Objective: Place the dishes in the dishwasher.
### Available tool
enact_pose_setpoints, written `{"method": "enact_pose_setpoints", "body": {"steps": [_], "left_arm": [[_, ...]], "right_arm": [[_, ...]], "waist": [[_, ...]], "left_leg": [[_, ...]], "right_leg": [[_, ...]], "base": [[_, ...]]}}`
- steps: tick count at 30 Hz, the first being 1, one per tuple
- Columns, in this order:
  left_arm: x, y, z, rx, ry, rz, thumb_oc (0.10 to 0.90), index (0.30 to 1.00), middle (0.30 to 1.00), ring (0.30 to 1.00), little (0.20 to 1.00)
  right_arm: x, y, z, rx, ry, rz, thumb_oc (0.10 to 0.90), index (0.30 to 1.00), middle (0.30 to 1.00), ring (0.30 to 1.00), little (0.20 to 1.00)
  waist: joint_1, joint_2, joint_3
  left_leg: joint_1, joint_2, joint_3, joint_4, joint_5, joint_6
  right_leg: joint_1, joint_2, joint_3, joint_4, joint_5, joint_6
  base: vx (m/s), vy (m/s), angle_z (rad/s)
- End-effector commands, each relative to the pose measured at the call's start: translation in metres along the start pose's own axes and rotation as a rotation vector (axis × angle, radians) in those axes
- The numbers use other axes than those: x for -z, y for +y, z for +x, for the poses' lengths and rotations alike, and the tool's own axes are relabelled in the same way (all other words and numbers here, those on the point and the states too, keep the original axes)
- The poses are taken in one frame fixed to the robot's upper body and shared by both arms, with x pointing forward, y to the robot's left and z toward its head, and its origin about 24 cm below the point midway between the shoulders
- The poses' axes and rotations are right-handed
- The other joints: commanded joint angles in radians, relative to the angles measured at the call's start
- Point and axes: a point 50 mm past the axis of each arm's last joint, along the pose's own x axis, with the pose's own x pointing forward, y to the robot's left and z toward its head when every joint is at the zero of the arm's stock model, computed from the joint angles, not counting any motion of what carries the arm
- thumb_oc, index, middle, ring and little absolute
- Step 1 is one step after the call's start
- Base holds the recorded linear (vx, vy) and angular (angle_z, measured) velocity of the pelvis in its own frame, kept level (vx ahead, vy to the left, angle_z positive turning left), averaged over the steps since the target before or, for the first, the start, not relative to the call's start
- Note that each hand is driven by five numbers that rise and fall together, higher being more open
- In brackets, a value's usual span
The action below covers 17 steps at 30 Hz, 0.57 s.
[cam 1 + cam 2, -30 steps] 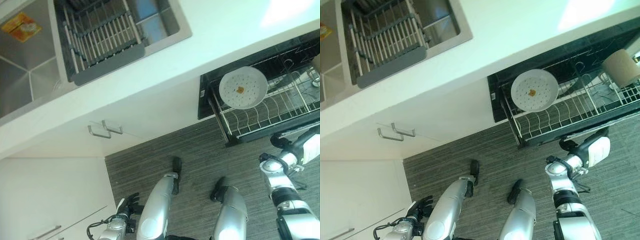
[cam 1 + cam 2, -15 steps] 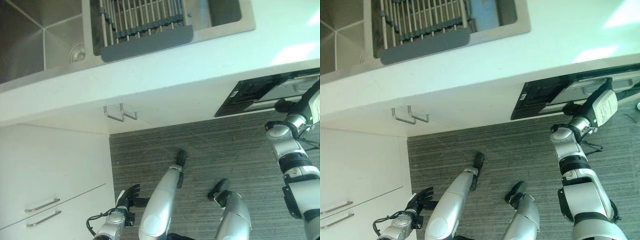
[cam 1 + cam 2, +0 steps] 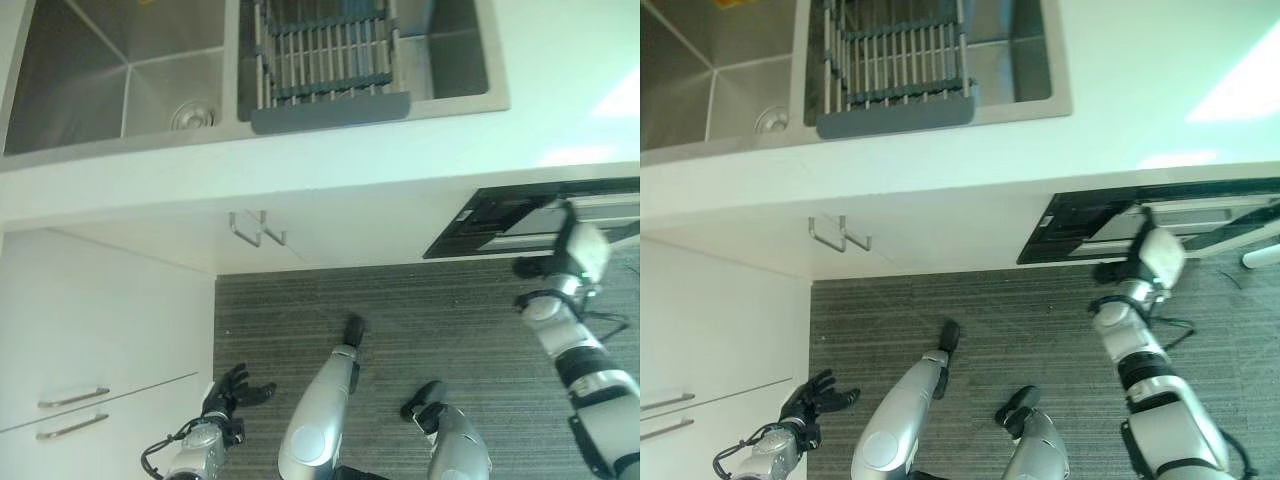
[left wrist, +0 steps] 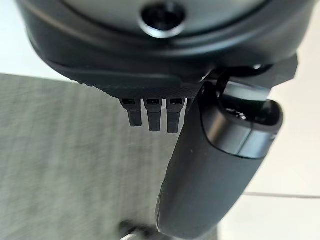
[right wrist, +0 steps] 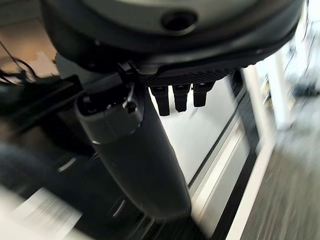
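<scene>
Head views, looking down along a white countertop point(image 3: 330, 150): a stainless-steel double sink point(image 3: 110, 85) is set into it, its right basin carrying a grey slatted drying rack point(image 3: 325, 60) with a dark grey front lip; under the counter run white cabinet fronts with two hooked metal handles point(image 3: 255, 228) at the cabinet's edge and two straight bar handles point(image 3: 70, 412) lower down; the floor point(image 3: 400, 320) is grey, finely striped carpet. The task's appliance, a black-fronted dishwasher point(image 3: 1090, 222) built in beneath the counter at the robot's right, shows as a dark slot with a pale panel inside; its rack is not out, and no dish can be made out in it. The right hand point(image 3: 1155, 255), pale-backed, is raised to the dishwasher's opening; its wrist view gives straight dark fingers point(image 5: 180, 95) and an extended thumb with nothing held. The left hand point(image 3: 228, 388) hangs low beside the white cabinet, above the carpet; its fingers point(image 4: 150, 114) are loosely spread and empty.
</scene>
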Motion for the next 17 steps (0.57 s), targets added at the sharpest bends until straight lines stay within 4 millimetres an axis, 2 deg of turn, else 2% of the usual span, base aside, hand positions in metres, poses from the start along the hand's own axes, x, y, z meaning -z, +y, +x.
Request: {"method": "enact_pose_setpoints", "body": {"steps": [1,2,5,7,11,14,17], "left_arm": [[-0.002,0.029,-0.005,-0.112,-0.058,-0.04,0.8,0.9,0.9,0.9,0.9],[0.001,0.035,-0.009,-0.115,-0.07,-0.123,0.8,0.9,0.9,0.9,0.9],[0.012,0.034,-0.015,-0.048,-0.068,-0.227,0.8,0.9,0.9,0.9,0.9],[0.018,0.028,-0.019,0.007,-0.065,-0.25,0.8,0.9,0.9,0.9,0.9],[0.02,0.009,-0.022,0.103,-0.06,-0.209,0.8,0.9,0.9,0.9,0.9],[0.024,-0.009,-0.023,0.211,-0.014,-0.094,0.8,0.9,0.9,0.9,0.9],[0.031,-0.019,-0.023,0.242,0.035,-0.029,0.8,0.9,0.9,0.9,0.9]], "right_arm": [[-0.051,0.0,0.009,0.045,-0.229,0.059,0.8,0.9,0.9,0.9,0.9],[-0.01,0.019,-0.022,-0.028,-0.117,0.062,0.8,0.9,0.9,0.9,0.9],[0.041,0.031,-0.06,-0.107,0.097,0.123,0.8,0.9,0.9,0.9,0.9],[0.066,0.035,-0.082,-0.148,0.2,0.149,0.8,0.9,0.9,0.9,0.9],[0.095,0.041,-0.117,-0.201,0.315,0.148,0.8,0.9,0.9,0.9,0.9],[0.102,0.047,-0.134,-0.248,0.357,0.17,0.8,0.9,0.9,0.9,0.9],[0.109,0.049,-0.141,-0.243,0.461,0.259,0.8,0.9,0.9,0.9,0.9]], "waist": [[0.034,-0.008,-0.022],[0.009,-0.015,-0.044],[-0.031,-0.028,-0.073],[-0.057,-0.035,-0.087],[-0.104,-0.044,-0.114],[-0.138,-0.053,-0.143],[-0.165,-0.059,-0.168]], "left_leg": [[0.032,0.05,0.094,0.027,-0.134,-0.001],[0.047,0.064,0.097,0.027,-0.142,-0.007],[0.072,0.089,0.109,0.027,-0.149,-0.016],[0.086,0.103,0.121,0.027,-0.152,-0.021],[0.113,0.125,0.151,0.027,-0.16,-0.03],[0.138,0.135,0.169,0.027,-0.171,-0.032],[0.165,0.141,0.185,0.027,-0.181,-0.035]], "right_leg": [[0.11,0.037,0.069,-0.023,-0.049,-0.004],[0.135,0.058,0.08,-0.058,-0.052,0.0],[0.167,0.082,0.098,-0.097,-0.049,0.004],[0.182,0.093,0.109,-0.119,-0.044,0.007],[0.195,0.098,0.132,-0.129,-0.045,0.007],[0.199,0.103,0.158,-0.129,-0.048,0.005],[0.198,0.105,0.178,-0.129,-0.05,0.002]], "base": [[0.02,-0.154,-0.17],[0.02,-0.163,-0.17],[0.0,-0.122,-0.03],[-0.01,-0.071,-0.29],[-0.01,-0.047,-0.31],[-0.03,-0.065,-0.3],[-0.04,-0.031,-0.24]]}}
